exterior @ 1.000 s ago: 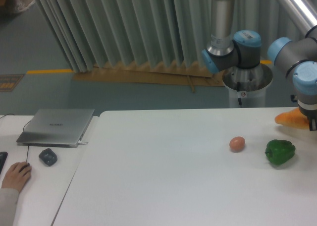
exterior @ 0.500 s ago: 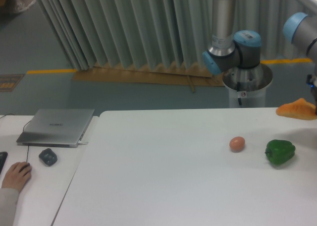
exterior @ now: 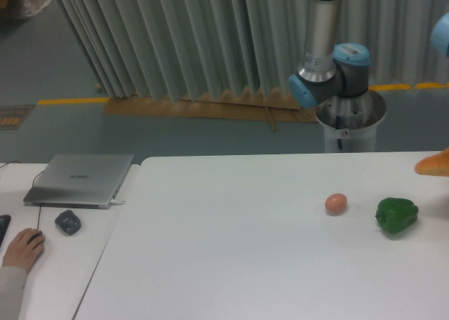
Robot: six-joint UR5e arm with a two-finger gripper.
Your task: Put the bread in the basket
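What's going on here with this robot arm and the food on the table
A robot arm is working at a white table. The bread shows only as an orange end at the right edge of the picture, apparently raised off the table; the gripper itself is out of frame, and no basket is visible. A small egg and a green pepper sit untouched on the table. At the left, a person's hand rests near a laptop.

table (exterior: 231, 250) centre open | egg (exterior: 336, 203), green pepper (exterior: 396, 215) block right side | laptop (exterior: 81, 180) far left
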